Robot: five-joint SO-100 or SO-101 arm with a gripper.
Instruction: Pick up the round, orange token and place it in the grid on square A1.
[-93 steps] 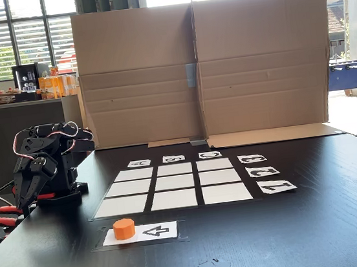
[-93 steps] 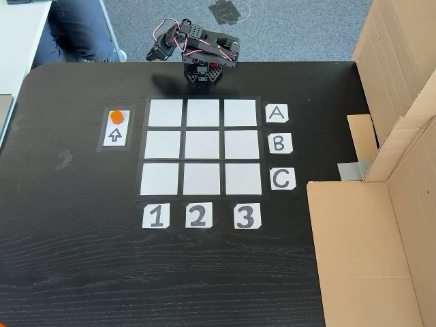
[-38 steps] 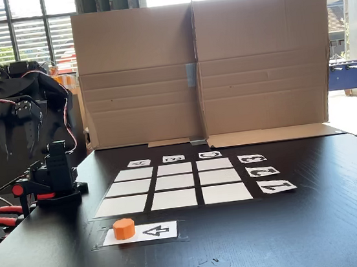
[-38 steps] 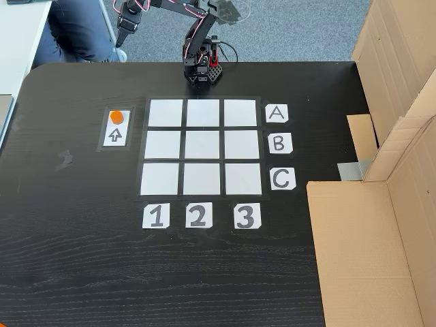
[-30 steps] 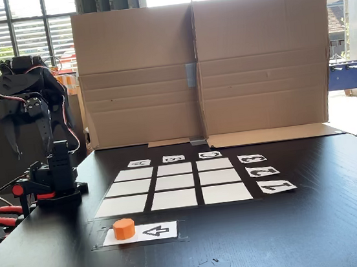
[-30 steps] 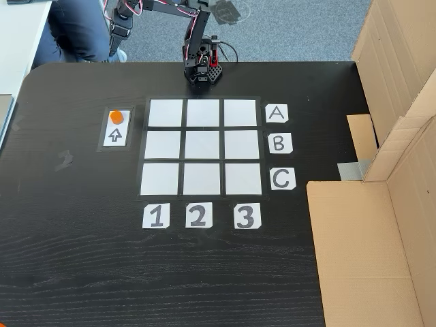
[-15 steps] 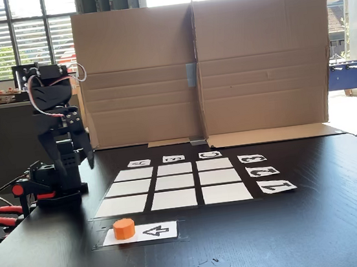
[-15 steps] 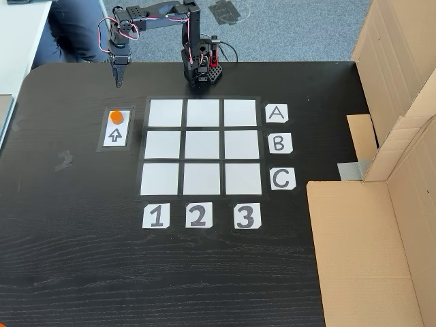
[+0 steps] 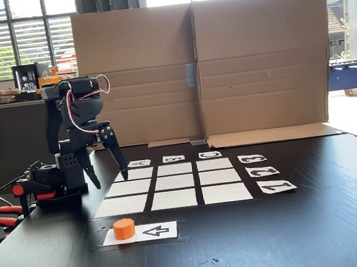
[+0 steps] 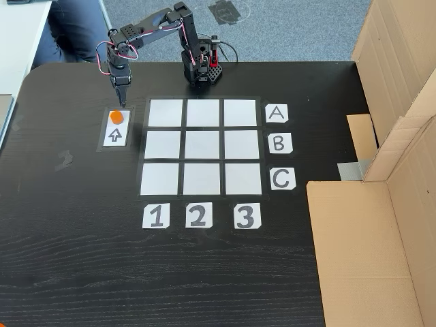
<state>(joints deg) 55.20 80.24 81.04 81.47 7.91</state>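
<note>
Hovering end effector (image 9: 110, 179) spread above token (image 9: 124, 228), untouched

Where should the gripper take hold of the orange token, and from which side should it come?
Probably from above: the token is a short upright cylinder standing on the arrow card, so the open gripper should close across its round side wall.

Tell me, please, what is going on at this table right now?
A small black robot arm is reaching toward the short orange cylindrical token, which sits on a white card with a black arrow beside the grid of nine white squares. Its gripper points down with fingers spread, above the table and holding nothing. The token is untouched, and corner square A1 is bare.
</note>
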